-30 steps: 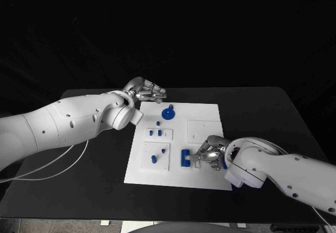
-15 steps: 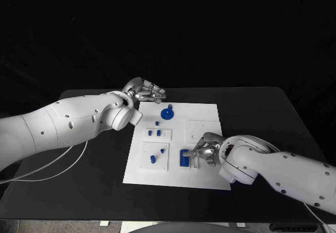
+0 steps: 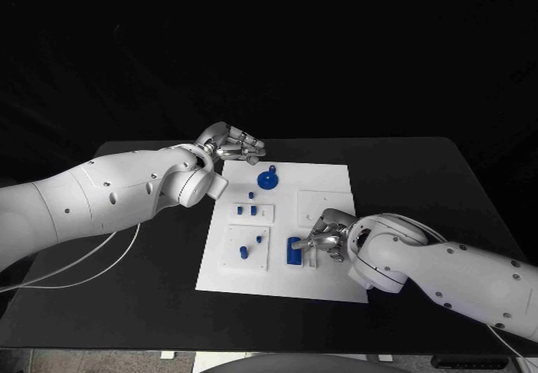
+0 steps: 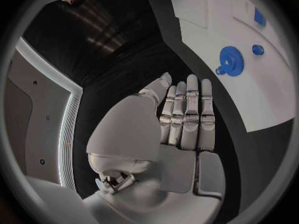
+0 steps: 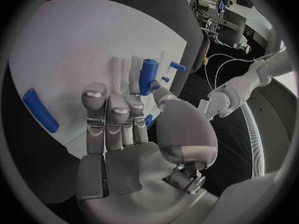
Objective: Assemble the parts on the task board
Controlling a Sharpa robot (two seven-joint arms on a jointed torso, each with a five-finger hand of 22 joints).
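The white task board point(image 3: 325, 272) lies mid-table. A blue gear point(image 3: 269, 180) sits near its far edge, and small blue parts point(image 3: 245, 252) sit in the panels on its left side. A blue block point(image 3: 295, 252) lies flat in a white tray near the front. My right hand point(image 3: 326, 237) is right beside it. In the right wrist view its thumb and one fingertip point(image 5: 134, 100) flank the end of the blue block point(image 5: 147, 76); a real pinch is not clear. My left hand point(image 3: 232, 144) hovers at the board's far left corner, fingers straight and holding nothing point(image 4: 181, 119).
A long blue bar point(image 5: 40, 109) lies on the board point(image 5: 74, 45) beside my right hand. The gear point(image 4: 230, 59) and a small blue peg point(image 4: 258, 49) lie ahead of my left hand. Black table point(image 3: 134, 264) surrounds the board.
My right hand has stayed roughly in place at the blue block. The left arm has stayed where it was.
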